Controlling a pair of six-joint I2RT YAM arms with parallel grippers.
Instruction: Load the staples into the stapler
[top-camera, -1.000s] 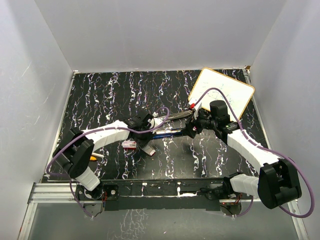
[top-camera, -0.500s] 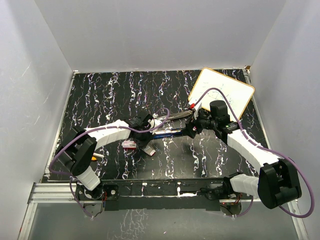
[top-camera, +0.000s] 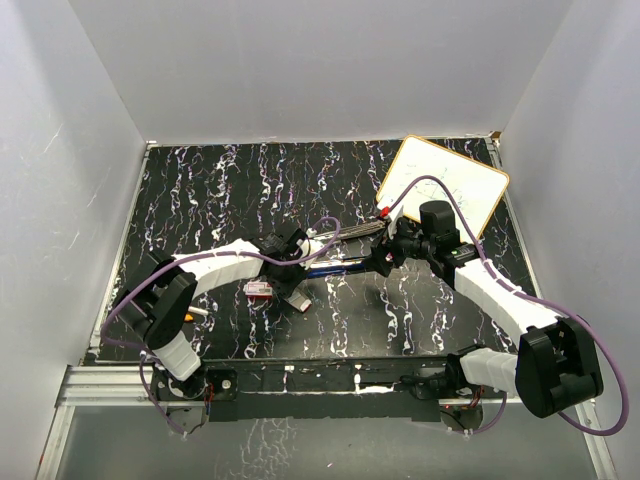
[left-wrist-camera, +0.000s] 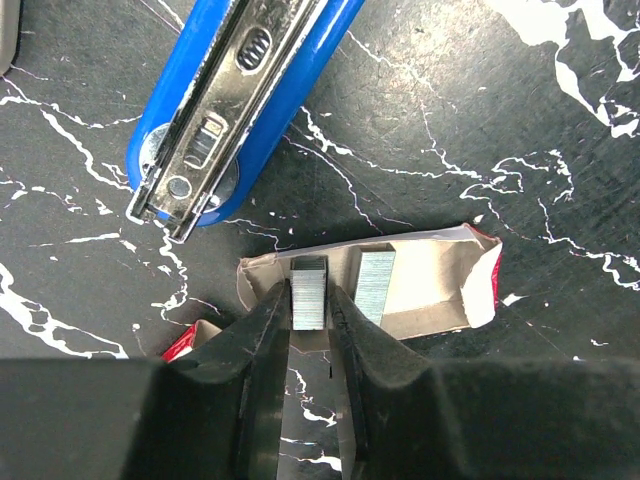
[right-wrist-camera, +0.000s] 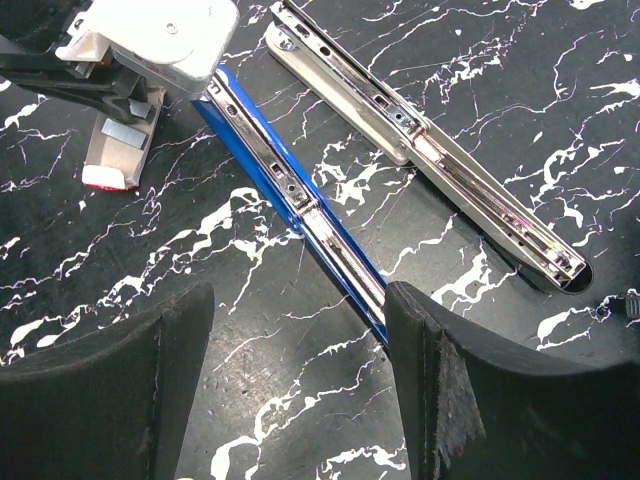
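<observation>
The stapler lies swung open on the black marbled table: its blue base (right-wrist-camera: 290, 190) with the metal channel facing up. A second, grey stapler lies open beside it. The staples are in a tan inner tray (left-wrist-camera: 430, 285) next to the red box (top-camera: 259, 290). My left gripper (left-wrist-camera: 310, 300) is shut on one silver staple strip (left-wrist-camera: 309, 278) in that tray. A second strip (left-wrist-camera: 375, 288) lies loose beside it. The blue base's end (left-wrist-camera: 200, 150) is just beyond the tray. My right gripper (right-wrist-camera: 298, 295) hovers open over the table at the base's other end, holding nothing.
A white board with a wooden rim (top-camera: 445, 185) lies at the back right. An orange-and-white pen (top-camera: 192, 312) lies near the left arm's base. White walls enclose the table on three sides.
The left arm has shifted very slightly over the tray. Nothing else has visibly moved.
</observation>
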